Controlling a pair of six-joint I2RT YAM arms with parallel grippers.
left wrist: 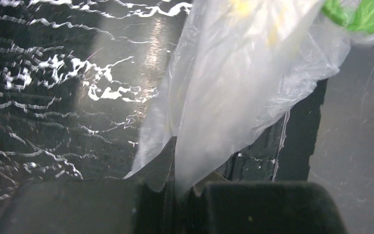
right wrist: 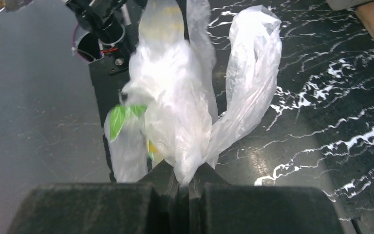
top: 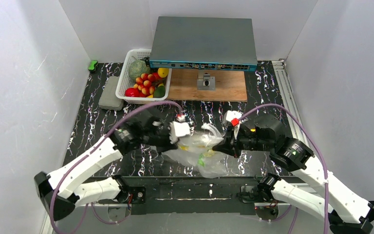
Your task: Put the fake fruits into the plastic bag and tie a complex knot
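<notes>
Both the left gripper point(left wrist: 177, 186) and the right gripper point(right wrist: 184, 183) are clenched on folds of the bag point(top: 203, 155) at near centre. Fruits point(top: 147, 83) lie in a basket point(top: 121, 84) far left, beside a grey box point(top: 202, 41).

In my right claw point(right wrist: 183, 181), plastic bag point(right wrist: 175, 112) is thin crinkly translucent film; tabletop point(top: 91, 132) glossy marble-look; fake fruits point(top: 146, 84) glossy plastic; board point(top: 226, 88) matt wood.
</notes>
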